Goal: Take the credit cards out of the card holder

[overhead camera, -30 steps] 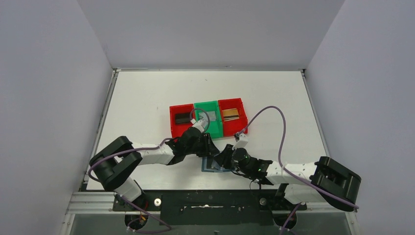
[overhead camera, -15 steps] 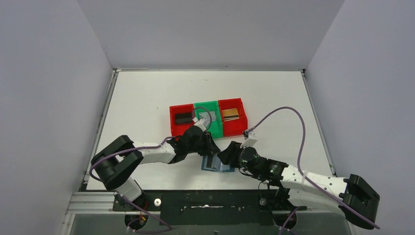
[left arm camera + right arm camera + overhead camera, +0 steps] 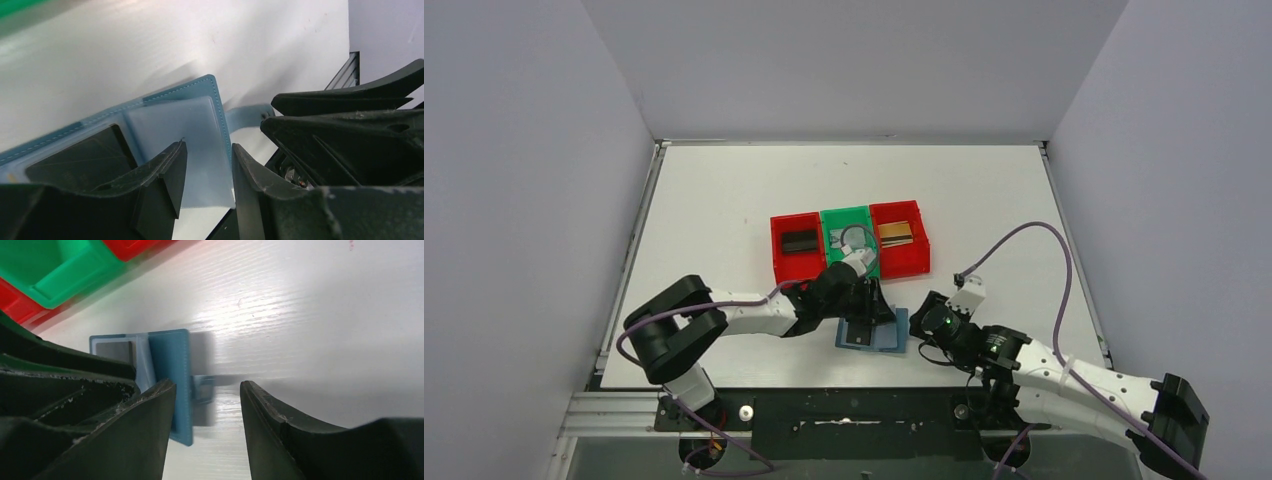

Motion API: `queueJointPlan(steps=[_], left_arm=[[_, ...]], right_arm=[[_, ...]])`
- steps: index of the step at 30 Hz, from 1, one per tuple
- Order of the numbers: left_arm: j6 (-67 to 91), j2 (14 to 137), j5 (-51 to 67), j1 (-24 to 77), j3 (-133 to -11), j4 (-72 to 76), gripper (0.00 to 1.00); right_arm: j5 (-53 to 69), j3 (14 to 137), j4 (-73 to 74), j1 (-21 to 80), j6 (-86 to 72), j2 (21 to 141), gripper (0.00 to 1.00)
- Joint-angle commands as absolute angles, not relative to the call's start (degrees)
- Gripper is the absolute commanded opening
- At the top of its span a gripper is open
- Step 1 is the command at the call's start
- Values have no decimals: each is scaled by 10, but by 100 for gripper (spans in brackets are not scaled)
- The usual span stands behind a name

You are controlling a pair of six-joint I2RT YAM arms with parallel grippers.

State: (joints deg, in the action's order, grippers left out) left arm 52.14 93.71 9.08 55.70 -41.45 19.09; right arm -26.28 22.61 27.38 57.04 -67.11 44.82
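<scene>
The teal-blue card holder (image 3: 886, 338) lies open on the table near the front edge. A black credit card (image 3: 80, 159) sits in its left inner pocket. The clear pocket (image 3: 200, 135) beside it shows no card. My left gripper (image 3: 207, 147) hovers open just over that clear pocket, nothing pinched between its fingers. My right gripper (image 3: 207, 385) is open to the right of the holder, level with the snap tab (image 3: 202, 387), apart from it. Three more credit cards lie in the bins: black (image 3: 800, 241), silver-grey (image 3: 856, 237) and gold-brown (image 3: 896, 232).
A row of three bins stands behind the holder: red (image 3: 779, 255), green (image 3: 864, 262), red (image 3: 921, 255). The left gripper is over the holder, the right one off to its right. The table's front edge and metal frame (image 3: 844, 400) run just below.
My right arm has drawn back to the right and its jaws have opened. My left gripper has shifted right over the holder, which now lies open further right.
</scene>
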Motion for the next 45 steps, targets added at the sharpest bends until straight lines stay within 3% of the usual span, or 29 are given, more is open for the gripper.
queueJointPlan(steps=[1,6,10,17,23,35,45], left_arm=[[526,963,100,577,-446,212,38],[540,993,92,588,-454,231,38],[544,1007,71,593,-462,214,38],[530,992,60,597,-468,183,26],[524,979,61,599,-461,169,18],[519,964,55,600,-448,161,16],[508,961,61,599,-449,163,16]], right_arm=[[-318,262,310,567,-699,462,50],[-306,256,287,568,-688,450,45],[-280,238,247,568,-670,431,33],[-226,215,165,565,-643,426,19],[-185,233,125,541,-633,491,10],[-79,229,31,468,-584,564,8],[-23,227,36,441,-555,619,11]])
